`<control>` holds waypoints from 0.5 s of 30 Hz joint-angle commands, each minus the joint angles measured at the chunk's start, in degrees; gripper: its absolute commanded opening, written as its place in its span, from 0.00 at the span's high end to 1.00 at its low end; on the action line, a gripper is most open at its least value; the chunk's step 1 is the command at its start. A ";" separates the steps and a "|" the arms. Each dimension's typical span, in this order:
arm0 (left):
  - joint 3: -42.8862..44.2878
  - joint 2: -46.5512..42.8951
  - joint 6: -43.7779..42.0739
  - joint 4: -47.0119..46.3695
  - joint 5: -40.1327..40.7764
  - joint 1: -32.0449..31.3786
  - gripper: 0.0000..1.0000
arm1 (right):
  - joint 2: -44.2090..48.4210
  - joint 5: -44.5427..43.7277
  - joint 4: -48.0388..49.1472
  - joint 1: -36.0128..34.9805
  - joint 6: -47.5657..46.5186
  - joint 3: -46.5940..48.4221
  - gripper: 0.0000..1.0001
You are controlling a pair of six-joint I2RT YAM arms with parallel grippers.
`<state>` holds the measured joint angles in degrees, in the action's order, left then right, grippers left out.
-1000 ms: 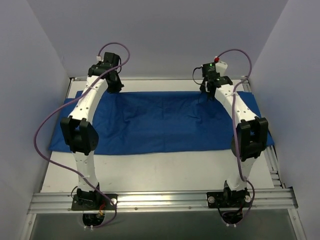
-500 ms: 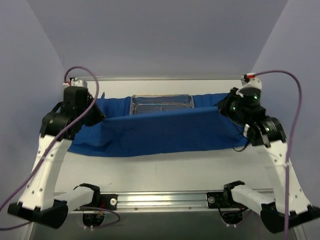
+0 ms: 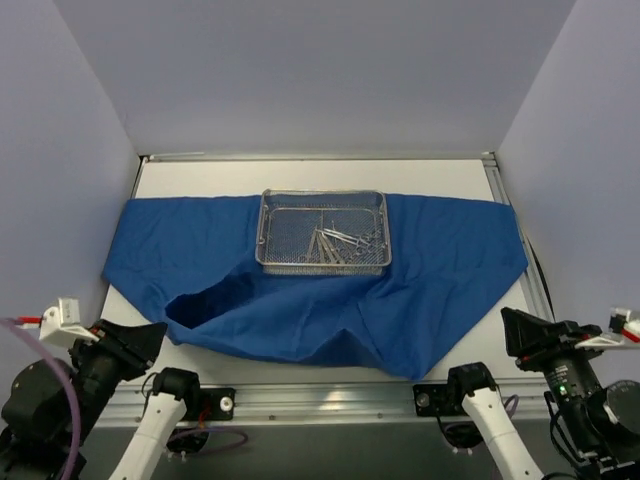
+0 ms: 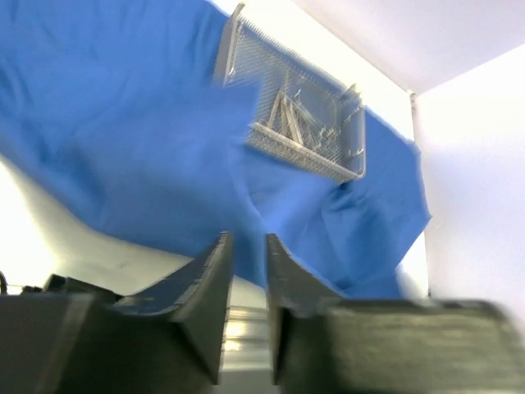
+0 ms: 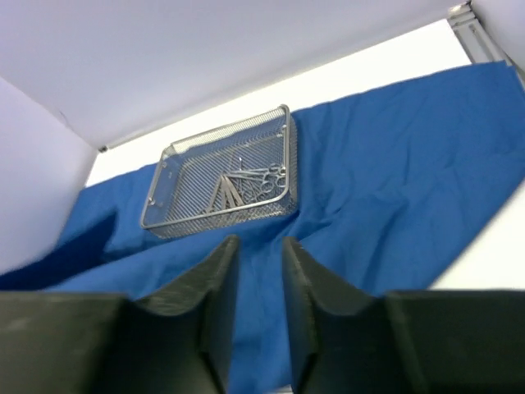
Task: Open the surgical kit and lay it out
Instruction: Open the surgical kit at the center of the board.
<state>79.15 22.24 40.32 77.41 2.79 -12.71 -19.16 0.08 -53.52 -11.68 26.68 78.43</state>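
Tray [image 3: 320,266] sat at 12 o'clock on the wrap [image 3: 440,280], tools [image 3: 335,243] inside. Both left gripper [image 4: 246,240] and right gripper [image 5: 260,242] were barely open, empty. Tugging the rumpled 6 o'clock edge could've dragged the tray, spilling tools

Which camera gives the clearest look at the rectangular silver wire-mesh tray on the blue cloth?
The top external view: the rectangular silver wire-mesh tray is whole and sharp from above, steel ring-handled instruments inside. The right wrist view shows it whole but at a slant; the left wrist view, slanted and blurred.
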 commanded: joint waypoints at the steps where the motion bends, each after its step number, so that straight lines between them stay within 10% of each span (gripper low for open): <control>1: 0.74 -6.05 3.71 13.73 0.56 0.41 0.65 | 3.94 -5.00 -4.66 0.26 -2.77 0.93 0.74; 15: -5.57 -2.58 3.56 7.60 1.08 0.58 0.14 | -4.91 0.63 5.60 0.52 -1.45 -9.42 0.40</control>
<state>77.69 11.90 45.89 77.69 3.62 -12.56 -17.06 -0.60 -54.17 -11.55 25.39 71.99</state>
